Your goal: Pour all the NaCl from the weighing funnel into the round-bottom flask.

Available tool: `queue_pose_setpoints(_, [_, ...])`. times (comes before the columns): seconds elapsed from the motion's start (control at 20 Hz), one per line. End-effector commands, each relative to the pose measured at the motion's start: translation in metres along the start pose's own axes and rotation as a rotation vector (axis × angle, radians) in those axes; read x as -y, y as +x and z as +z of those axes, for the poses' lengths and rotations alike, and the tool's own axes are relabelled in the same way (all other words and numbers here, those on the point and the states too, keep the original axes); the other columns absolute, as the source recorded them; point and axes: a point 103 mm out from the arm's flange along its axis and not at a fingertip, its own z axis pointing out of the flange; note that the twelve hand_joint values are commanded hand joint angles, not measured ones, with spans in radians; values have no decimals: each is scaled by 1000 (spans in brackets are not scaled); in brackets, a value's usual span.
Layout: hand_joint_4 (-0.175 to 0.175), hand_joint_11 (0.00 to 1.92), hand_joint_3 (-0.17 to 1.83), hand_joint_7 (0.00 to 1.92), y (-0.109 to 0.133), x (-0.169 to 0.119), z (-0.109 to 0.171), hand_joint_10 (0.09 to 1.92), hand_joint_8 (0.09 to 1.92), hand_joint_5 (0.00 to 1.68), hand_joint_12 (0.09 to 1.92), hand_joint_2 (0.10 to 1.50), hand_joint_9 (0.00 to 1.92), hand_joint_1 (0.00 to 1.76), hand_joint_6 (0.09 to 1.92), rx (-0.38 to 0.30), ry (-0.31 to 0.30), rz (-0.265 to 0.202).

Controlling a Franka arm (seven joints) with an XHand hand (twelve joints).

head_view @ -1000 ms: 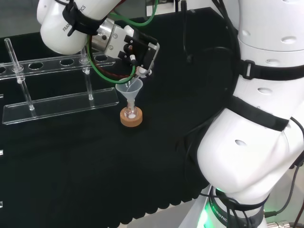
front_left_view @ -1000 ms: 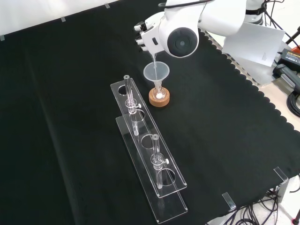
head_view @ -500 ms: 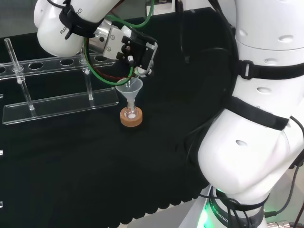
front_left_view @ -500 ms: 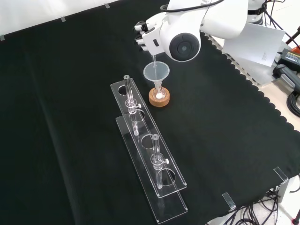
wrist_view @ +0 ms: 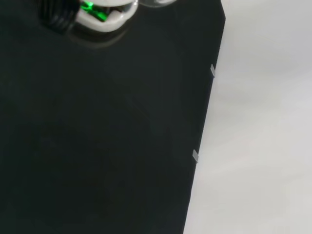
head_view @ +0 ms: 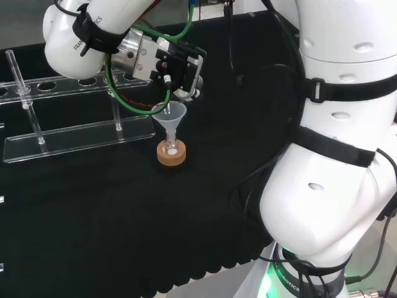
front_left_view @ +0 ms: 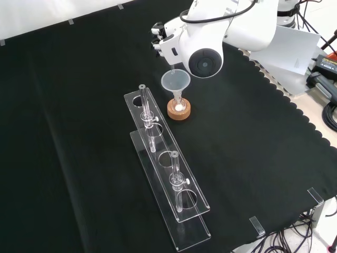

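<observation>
The hand (head_view: 178,67) hangs above the flask, its fingers (front_left_view: 157,38) curled round a clear weighing funnel. That funnel's thin spout (front_left_view: 172,70) points steeply down into the mouth of a clear filter funnel (head_view: 169,116) (front_left_view: 175,81). The filter funnel sits in the neck of a small round-bottom flask (head_view: 172,149) on a cork ring (head_view: 172,158) (front_left_view: 179,111). White powder (front_left_view: 179,107) lies in the flask's bottom. What the weighing funnel holds I cannot tell.
A long clear acrylic rack (head_view: 77,133) (front_left_view: 169,190) with round holes and upright glass rods (head_view: 18,74) (front_left_view: 144,103) stands beside the flask. The arm's white links (head_view: 335,161) rise at the head view's right. The cloth's edge (wrist_view: 202,122) shows in the wrist view.
The wrist has turned a little and the hand has shifted slightly left in the head view. The spout stays over the filter funnel's mouth. The flask and rack have not moved.
</observation>
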Motion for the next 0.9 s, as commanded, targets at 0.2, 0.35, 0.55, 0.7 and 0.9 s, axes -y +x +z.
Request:
queue_pose_setpoints(0.2, [175, 1051, 494, 846, -1, 3, -6, 87, 645, 1316, 875, 729, 1312, 1122, 531, 10, -3, 7])
queue_pose_setpoints(0.35, [175, 1050, 494, 845, 0, 3, -8, 87, 646, 1315, 876, 729, 1312, 1122, 531, 21, -7, 10])
queue_pose_setpoints(0.55, [175, 1050, 494, 844, 2, 4, -11, 87, 647, 1315, 876, 729, 1312, 1122, 532, 40, -9, 11])
queue_pose_setpoints(0.7, [175, 1049, 495, 843, 4, 4, -14, 87, 648, 1315, 876, 728, 1312, 1122, 532, 41, -15, 8])
queue_pose_setpoints(0.9, [175, 1049, 495, 842, 4, 4, -16, 87, 649, 1315, 876, 728, 1311, 1122, 533, 41, -19, 8])
